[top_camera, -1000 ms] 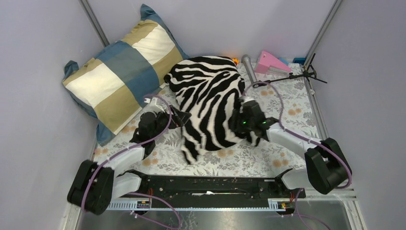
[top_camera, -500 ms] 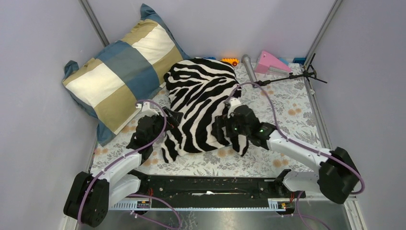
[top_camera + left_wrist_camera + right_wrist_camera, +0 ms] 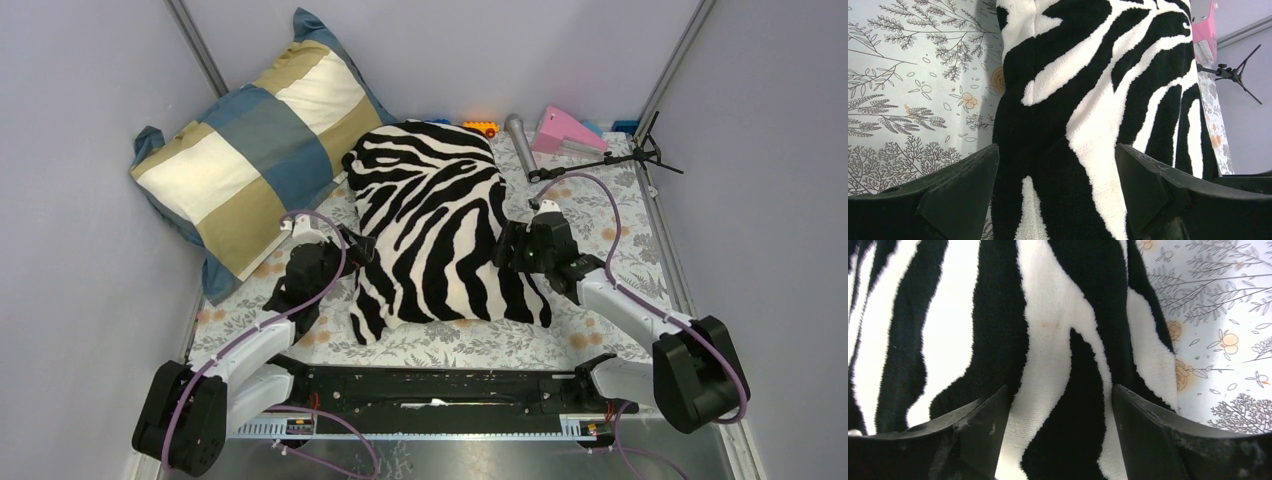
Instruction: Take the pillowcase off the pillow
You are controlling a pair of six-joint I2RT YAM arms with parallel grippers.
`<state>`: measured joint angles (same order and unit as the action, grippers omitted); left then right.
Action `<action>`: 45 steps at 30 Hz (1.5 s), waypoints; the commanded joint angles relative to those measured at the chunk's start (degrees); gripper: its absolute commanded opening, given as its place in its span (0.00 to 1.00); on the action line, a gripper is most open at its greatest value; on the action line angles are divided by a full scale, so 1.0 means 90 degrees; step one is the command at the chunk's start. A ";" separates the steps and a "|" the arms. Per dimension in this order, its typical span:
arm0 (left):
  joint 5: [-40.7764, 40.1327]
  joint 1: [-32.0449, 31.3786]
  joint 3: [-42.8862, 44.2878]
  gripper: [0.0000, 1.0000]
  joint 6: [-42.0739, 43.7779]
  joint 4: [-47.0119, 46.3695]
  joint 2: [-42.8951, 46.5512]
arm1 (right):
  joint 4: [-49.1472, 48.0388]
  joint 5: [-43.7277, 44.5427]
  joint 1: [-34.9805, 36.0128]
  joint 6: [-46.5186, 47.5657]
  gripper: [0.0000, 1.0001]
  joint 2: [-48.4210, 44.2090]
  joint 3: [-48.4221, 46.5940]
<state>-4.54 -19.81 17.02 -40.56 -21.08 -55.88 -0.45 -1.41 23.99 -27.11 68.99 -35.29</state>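
Plush pillowcase in black-and-white zebra stripes, deep soft pile, heaped in a plump rounded rectangle on the middle of the counter, a flat sheet printed with grey sprigs and orange blossoms. Far left corner against a big blue, tan and cream checked cushion propped in the left rear corner.

At the cover's left edge, left end effector: matte black fingers spread wide, released, striped pile between them, nothing pinched. At the right edge, right end effector: likewise released, angular fingers splayed either side of the fabric.

Near the back wall: grey cylinder, pink wedge, thin black tripod.
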 commanded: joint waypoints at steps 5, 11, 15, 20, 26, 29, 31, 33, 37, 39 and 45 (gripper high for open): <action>-0.0027 -0.0194 0.0453 0.83 0.0244 0.0160 0.0228 | -0.0455 -0.2765 0.0122 0.0298 0.23 0.0523 -0.0340; -0.1687 -0.2196 0.0999 0.83 0.0399 0.1333 0.0744 | 0.0177 -0.3334 0.1841 0.1220 0.18 0.0474 -0.1133; -0.2930 -0.3589 0.1541 0.83 0.0564 0.2121 0.0744 | -0.0377 -0.3873 0.2217 0.1015 0.37 0.0515 -0.1190; -0.3557 -0.4274 0.1910 0.85 0.0338 0.2994 0.0547 | 0.0204 -0.1303 0.2205 0.1049 0.87 -0.0203 -0.1016; -0.4228 -0.4259 0.1786 0.97 -0.0949 0.4287 0.0977 | 0.0863 0.0384 0.2152 0.0441 0.99 -0.0795 -0.0660; -0.4276 -0.4091 0.1600 0.99 -0.1482 0.4795 0.1545 | 0.0682 0.0088 0.2147 -0.0047 0.99 -0.0814 -0.0259; -0.4203 -0.3914 0.1480 0.99 -0.1736 0.5113 0.1896 | 0.0271 -0.0228 0.2150 -0.0370 1.00 -0.0775 0.0114; -0.3997 -0.3729 0.1406 0.99 -0.1829 0.5339 0.2231 | -0.0213 -0.0383 0.2147 -0.0644 1.00 -0.0631 0.0447; -0.3542 -0.3609 0.1461 0.99 -0.1925 0.5702 0.2631 | -0.0512 -0.0174 0.2146 -0.0914 0.99 -0.0180 0.0469; -0.3407 -0.3606 0.1569 0.99 -0.2049 0.5961 0.2644 | -0.0762 -0.0197 0.2148 -0.0971 0.99 0.0044 0.0362; -0.3008 -0.3608 0.1709 0.99 -0.2469 0.6459 0.2541 | -0.1493 0.0013 0.1644 -0.1451 0.99 0.0362 0.0099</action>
<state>-35.09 -52.49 29.91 -59.33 33.67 -32.77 -5.28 -3.51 42.96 -35.83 71.85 -31.07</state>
